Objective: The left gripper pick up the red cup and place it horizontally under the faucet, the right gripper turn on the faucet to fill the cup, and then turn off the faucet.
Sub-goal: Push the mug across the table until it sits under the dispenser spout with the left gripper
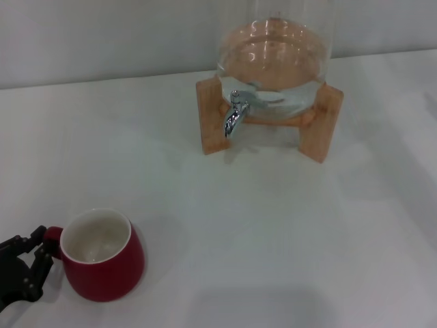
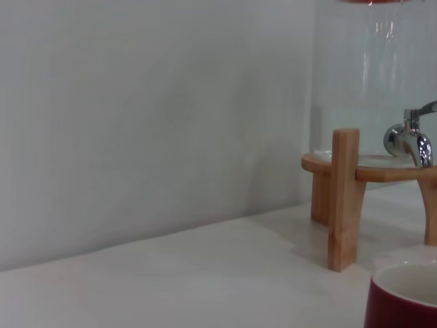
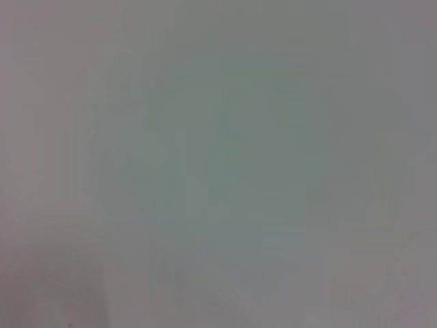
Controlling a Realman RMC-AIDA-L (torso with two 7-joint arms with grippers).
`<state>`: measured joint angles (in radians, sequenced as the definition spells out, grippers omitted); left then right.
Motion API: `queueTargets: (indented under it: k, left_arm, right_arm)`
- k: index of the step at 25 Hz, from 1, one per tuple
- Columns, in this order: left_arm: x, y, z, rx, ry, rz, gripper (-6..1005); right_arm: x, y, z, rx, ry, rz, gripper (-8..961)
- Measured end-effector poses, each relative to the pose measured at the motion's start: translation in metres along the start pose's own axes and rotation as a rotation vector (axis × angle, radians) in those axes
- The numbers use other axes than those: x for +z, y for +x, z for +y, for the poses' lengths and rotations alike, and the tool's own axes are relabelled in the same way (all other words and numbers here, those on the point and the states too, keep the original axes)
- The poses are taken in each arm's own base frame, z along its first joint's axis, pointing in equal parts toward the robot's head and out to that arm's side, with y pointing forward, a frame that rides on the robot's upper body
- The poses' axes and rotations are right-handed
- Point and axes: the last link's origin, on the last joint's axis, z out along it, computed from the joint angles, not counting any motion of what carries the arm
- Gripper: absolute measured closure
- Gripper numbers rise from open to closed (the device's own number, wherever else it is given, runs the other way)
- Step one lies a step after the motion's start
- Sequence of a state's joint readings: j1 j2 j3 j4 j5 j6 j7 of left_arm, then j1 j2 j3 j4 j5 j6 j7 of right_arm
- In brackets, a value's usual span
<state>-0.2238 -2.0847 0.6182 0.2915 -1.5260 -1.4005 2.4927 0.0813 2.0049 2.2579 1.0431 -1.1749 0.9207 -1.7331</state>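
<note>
One tool is in sight: the left tool (image 1: 31,263), black and multi-jointed, entering at the near left corner of the head view, with most of its body cut off by the picture edges. Its fingers (image 1: 42,254) are spread on either side of the small handle of the red cup (image 1: 102,256), tips touching or just beside it; whether they actually press on the handle cannot be told. The right tool appears in no view, and the right wrist view shows only a flat pale surface with nothing to make out. One red cup stands upright on the white worktop (image 1: 273,232) at the near left, handle turned toward the left tool; its white inside looks dry and holds nothing visible. In the left wrist view only a slice of the cup's rim and dark-red wall (image 2: 404,301) shows, cut off at the corner. Well apart from the cup, toward the far side of the worktop, stands one clear glass dispenser (image 1: 276,58) holding clear liquid in its lower part, its upper part cut off by the picture's top edge. It rests in one wooden stand (image 1: 212,116), of which two uprights face the camera. One chrome faucet (image 1: 235,113) projects from the dispenser's front between those uprights, spout pointing down over bare worktop.
</note>
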Motion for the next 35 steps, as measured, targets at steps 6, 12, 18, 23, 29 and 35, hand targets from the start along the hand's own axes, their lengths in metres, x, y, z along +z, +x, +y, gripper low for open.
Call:
queueTargets:
  k: [6, 12, 18, 23, 29, 35]
  left_arm:
    - [0.005, 0.006, -0.002, 0.009, -0.013, 0.023, 838]
    - [0.016, 0.015, -0.005, 0.03, -0.035, 0.038, 837]
    - [0.024, 0.019, -0.008, 0.047, -0.044, 0.04, 838]
    - [0.033, 0.024, -0.01, 0.06, -0.054, 0.044, 838]
    - [0.043, 0.03, -0.013, 0.079, -0.061, 0.045, 837]
    - [0.055, 0.035, -0.016, 0.092, -0.061, 0.035, 838]
  right_arm:
    - [0.0, 0.0, 0.0, 0.0, 0.001, 0.0, 322]
    - [0.0, 0.0, 0.0, 0.0, 0.0, 0.0, 322]
    - [0.0, 0.001, 0.001, 0.002, -0.002, 0.001, 322]
    - [-0.001, 0.002, 0.0, 0.004, -0.001, 0.003, 322]
    - [-0.001, 0.004, 0.001, 0.007, -0.003, 0.006, 322]
    - [0.0, 0.004, 0.001, 0.009, -0.005, 0.007, 322]
